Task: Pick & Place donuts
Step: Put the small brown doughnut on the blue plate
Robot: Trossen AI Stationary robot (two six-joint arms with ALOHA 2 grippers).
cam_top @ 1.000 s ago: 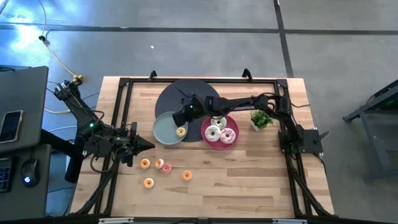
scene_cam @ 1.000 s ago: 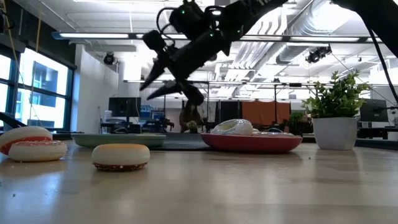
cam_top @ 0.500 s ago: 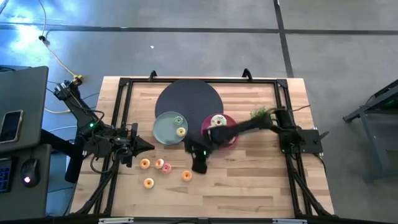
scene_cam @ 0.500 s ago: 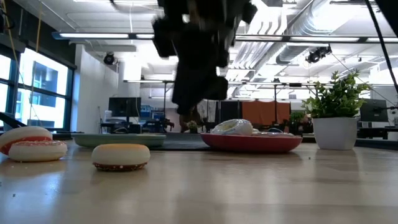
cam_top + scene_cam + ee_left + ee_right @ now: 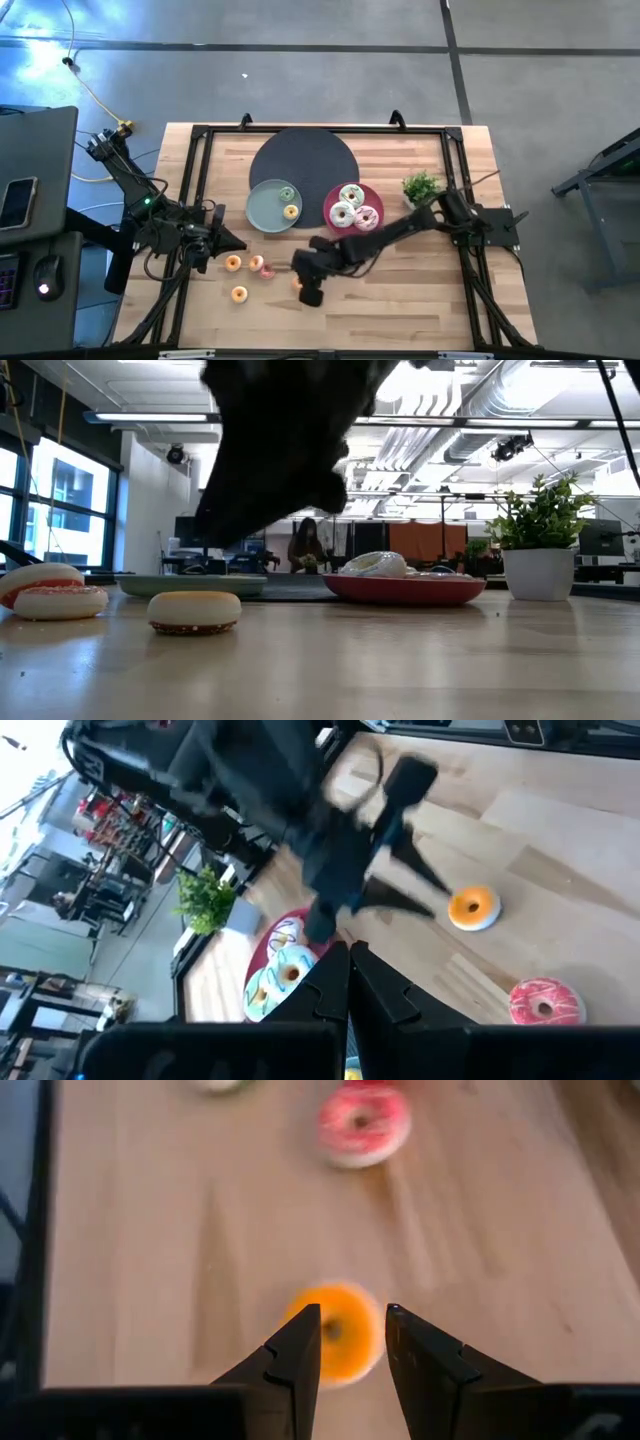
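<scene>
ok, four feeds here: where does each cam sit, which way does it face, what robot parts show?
High: overhead, straight down; both arms, right gripper over the orange donut, left gripper parked at the table's left edge.
Low: table height, looking across into the room; one blurred dark arm, pink plate.
Left wrist: past its own shut fingers toward the right arm.
Right wrist: down between its open fingers at the orange donut.
Shared: both wrist views show the orange donut and a pink donut.
</scene>
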